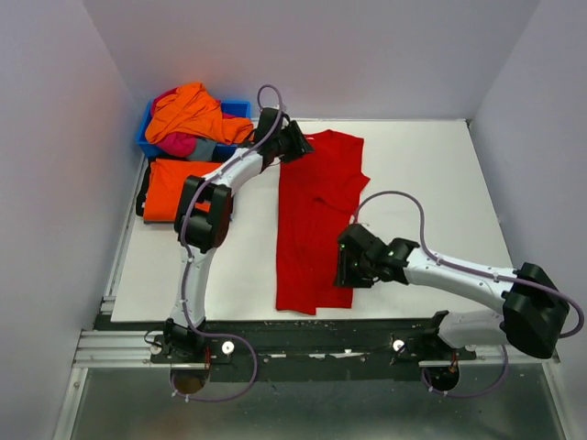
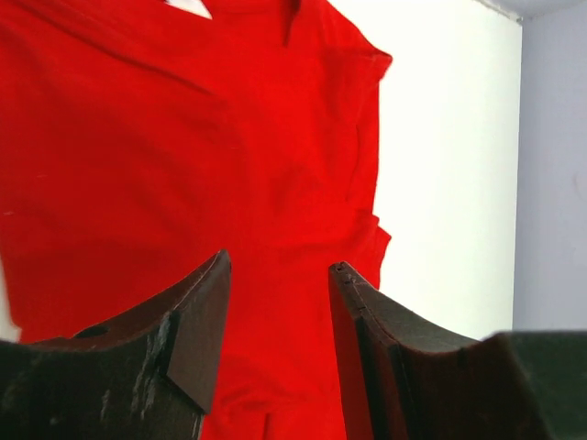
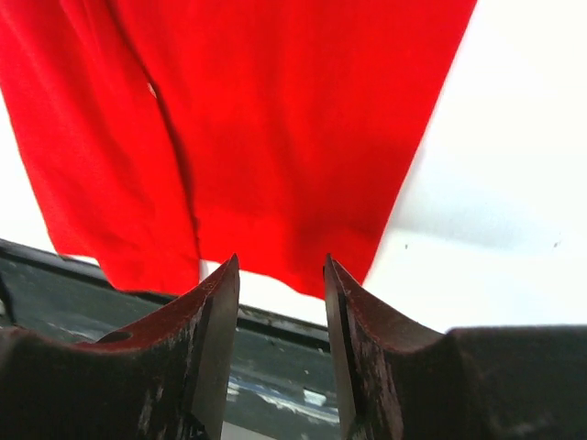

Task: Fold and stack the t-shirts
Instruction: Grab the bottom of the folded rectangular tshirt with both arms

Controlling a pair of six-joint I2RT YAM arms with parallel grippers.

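A bright red t-shirt (image 1: 312, 220) lies flat on the white table, folded lengthwise into a long strip, collar at the far end. My left gripper (image 1: 300, 139) hovers over its far collar end, jaws open and empty; red cloth (image 2: 183, 165) fills the left wrist view. My right gripper (image 1: 344, 270) is open and empty over the near right hem, which shows in the right wrist view (image 3: 275, 137). A folded orange t-shirt (image 1: 174, 188) lies at the left. Orange (image 1: 193, 110), magenta-pink (image 1: 179, 144) and grey (image 1: 204, 149) shirts are heaped in the bin.
The blue plastic bin (image 1: 240, 108) stands at the far left corner. The table (image 1: 431, 183) is white, with grey walls on three sides. A black rail (image 1: 321, 330) runs along the near edge, and shows in the right wrist view (image 3: 275, 330).
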